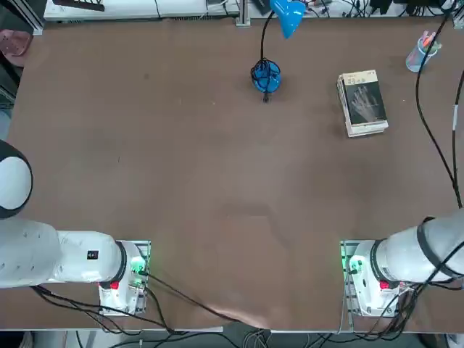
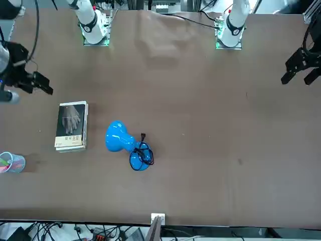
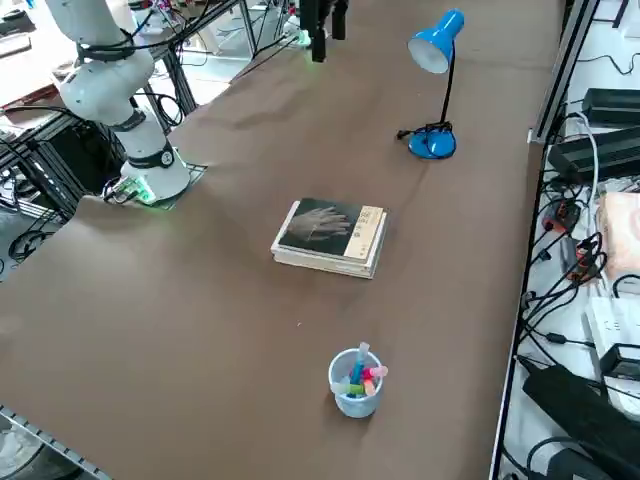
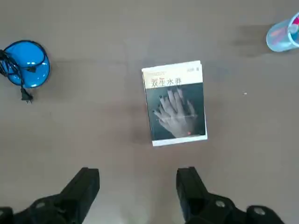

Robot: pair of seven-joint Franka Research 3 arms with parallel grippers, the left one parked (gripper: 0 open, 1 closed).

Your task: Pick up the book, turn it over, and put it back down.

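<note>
While the book [image 4: 175, 103] lies flat on the brown bench [image 1: 181, 167], cover with the hand picture facing up, the right tool [image 4: 138, 186] hangs above it with both fingers spread wide and nothing between them. From the wrist view the book sits just ahead of the fingertips, square and free on all sides. From overhead it is on the far right part of the bench, with the blue desk lamp [image 1: 267, 76] well apart on one side and a cup of pens [image 1: 420, 52] near the far right corner. In the front view the tool shows as a dark shape high at the bench edge, off to the side of the book, though its height is hard to read there.

Step in hand, as a judgement: this fits either the approach before the pick or the retreat after the book was set down turned over; which face was up at the outset cannot be told. If a grasp is coming, it calls for dropping low and closing over the book's thickness at one edge
</note>
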